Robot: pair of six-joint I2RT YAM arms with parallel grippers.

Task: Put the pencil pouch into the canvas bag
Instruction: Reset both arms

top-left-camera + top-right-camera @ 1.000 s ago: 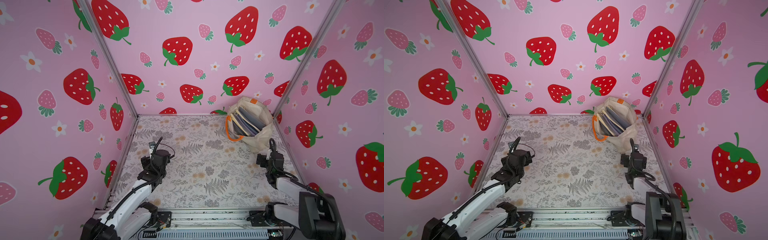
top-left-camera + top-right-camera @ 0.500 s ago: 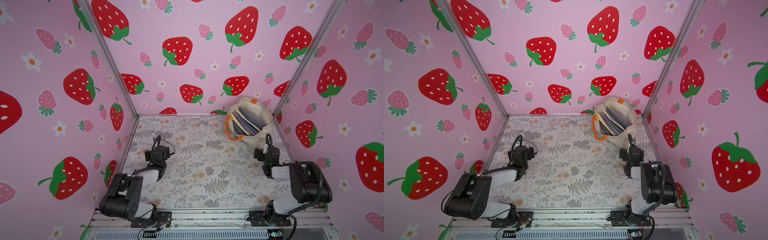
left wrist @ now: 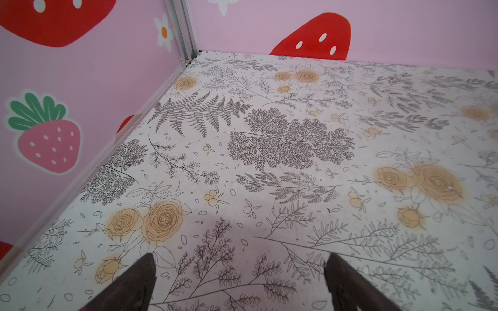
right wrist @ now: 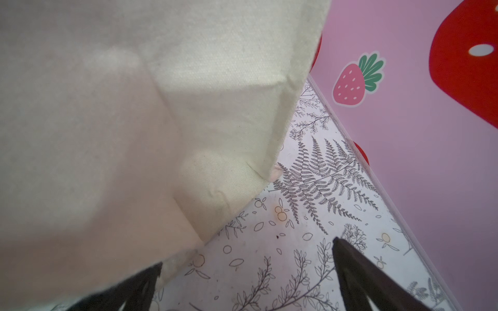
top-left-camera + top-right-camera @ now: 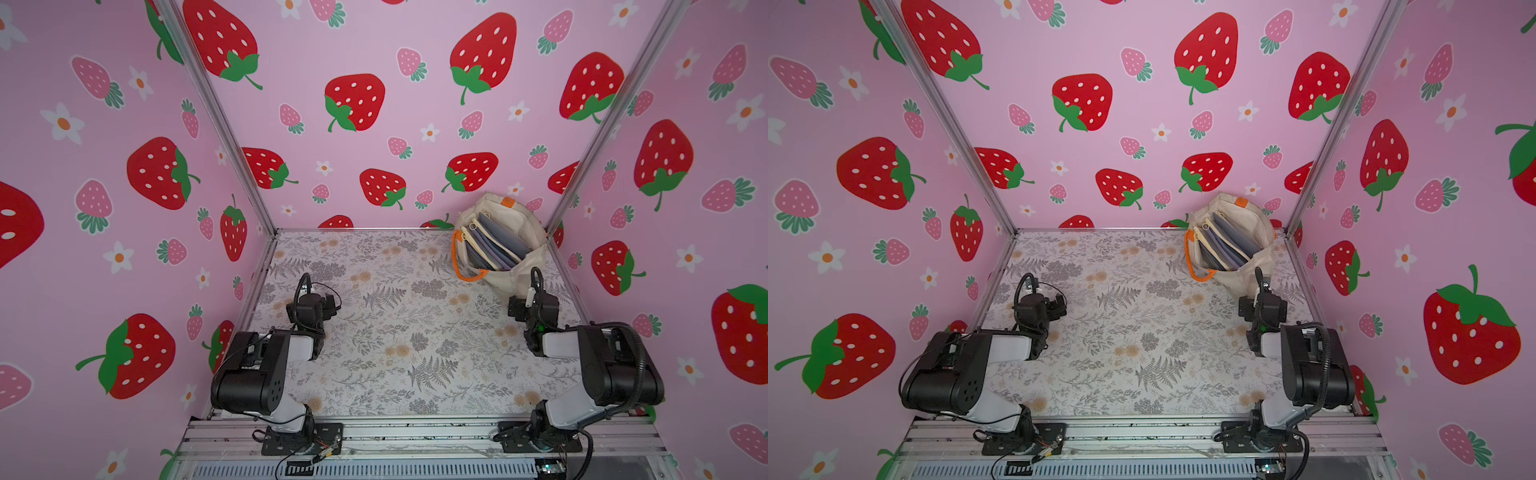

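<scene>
The cream canvas bag [image 5: 521, 277] [image 5: 1246, 277] stands open at the back right corner, with an orange handle [image 5: 457, 266] and a small orange tab [image 5: 508, 202]. Several flat zip pouches [image 5: 494, 245] [image 5: 1227, 242] in grey-blue, lilac and cream stand upright inside it; I cannot single out the pencil pouch among them. My right gripper [image 5: 524, 302] [image 4: 246, 253] is low and open just in front of the bag [image 4: 134, 121], one fingertip close to its fabric, nothing between the jaws. My left gripper [image 5: 330, 305] [image 3: 239, 259] is open over bare table at the left.
The floral table [image 5: 395, 332] is walled by pink strawberry panels on the left, back and right. Both arms are folded, with their bulky elbows [image 5: 249, 374] [image 5: 615, 370] near the front rail [image 5: 415, 432].
Both arms have folded up, their elbows coming down and forward over the front of the table. The grippers kept roughly their places and stayed open. The bag has not moved.
</scene>
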